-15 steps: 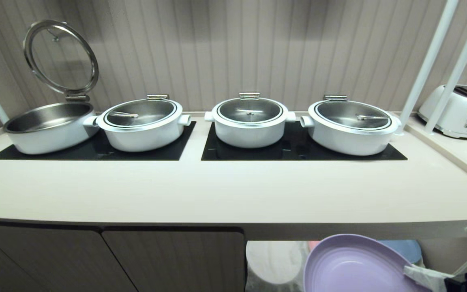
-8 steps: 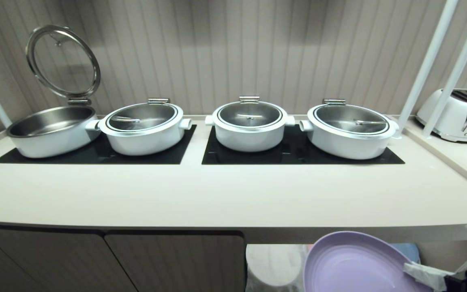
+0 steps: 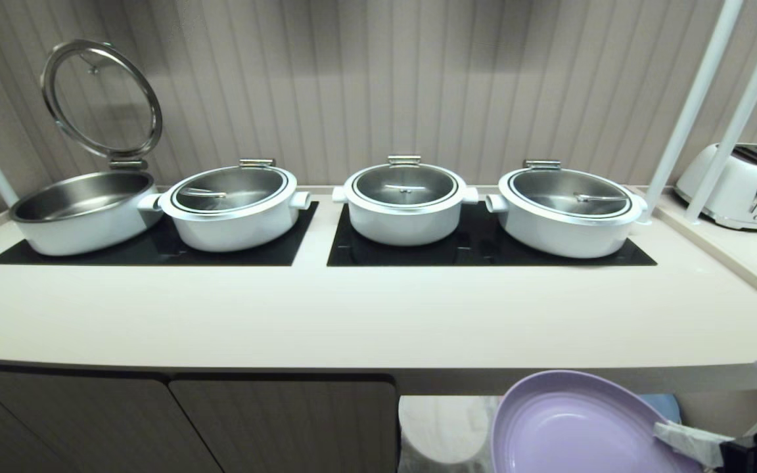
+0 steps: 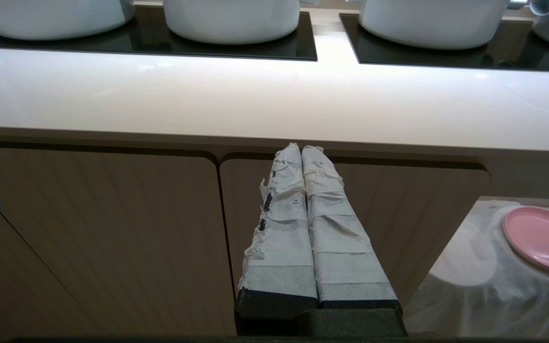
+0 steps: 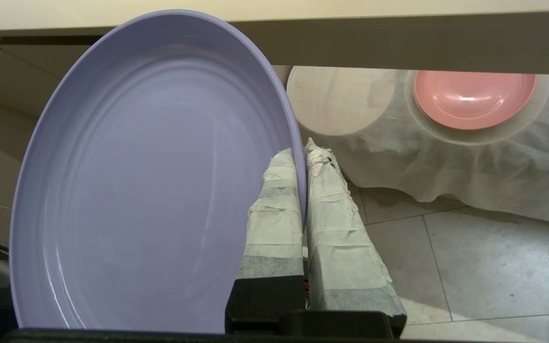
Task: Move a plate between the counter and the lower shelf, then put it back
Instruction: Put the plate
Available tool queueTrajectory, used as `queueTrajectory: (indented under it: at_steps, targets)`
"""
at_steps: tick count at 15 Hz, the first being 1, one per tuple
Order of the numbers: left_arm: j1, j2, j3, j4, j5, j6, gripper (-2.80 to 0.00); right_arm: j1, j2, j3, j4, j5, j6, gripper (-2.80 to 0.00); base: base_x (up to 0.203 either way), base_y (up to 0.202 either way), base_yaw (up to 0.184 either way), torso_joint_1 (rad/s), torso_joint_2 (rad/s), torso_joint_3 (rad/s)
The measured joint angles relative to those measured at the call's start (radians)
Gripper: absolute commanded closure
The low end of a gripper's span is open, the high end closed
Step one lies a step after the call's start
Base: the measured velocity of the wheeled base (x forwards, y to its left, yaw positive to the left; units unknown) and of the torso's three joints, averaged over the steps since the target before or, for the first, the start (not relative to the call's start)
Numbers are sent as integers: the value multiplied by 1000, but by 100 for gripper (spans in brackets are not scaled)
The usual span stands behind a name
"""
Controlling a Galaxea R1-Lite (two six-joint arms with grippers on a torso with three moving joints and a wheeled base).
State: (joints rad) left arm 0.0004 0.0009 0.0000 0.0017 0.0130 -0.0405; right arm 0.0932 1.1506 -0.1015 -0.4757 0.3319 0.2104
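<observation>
From the head, we see the counter (image 3: 365, 315) carrying four white pots (image 3: 405, 203) on two black hob panels (image 3: 483, 246), its front strip bare. Our right gripper (image 3: 687, 441) clamps the plate (image 3: 569, 427) just below the counter's front edge.

At our left wrist, the left gripper (image 4: 301, 151) has its fingers pressed together before two cabinet doors (image 4: 98, 228) under the counter.

At our right wrist, taped fingers (image 5: 279, 209) pinch the plate's rim; beyond, one pink plate (image 5: 473, 97) rests on the lower shelf (image 5: 446, 162).
</observation>
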Motion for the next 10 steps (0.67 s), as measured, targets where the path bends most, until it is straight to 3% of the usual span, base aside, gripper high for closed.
queueTrajectory:
  at_steps: [10]
  targets:
    - [0,0,0,0,0,0,0,-1,10,-2,-1,-2,69,0,0,0,0,0,0,0]
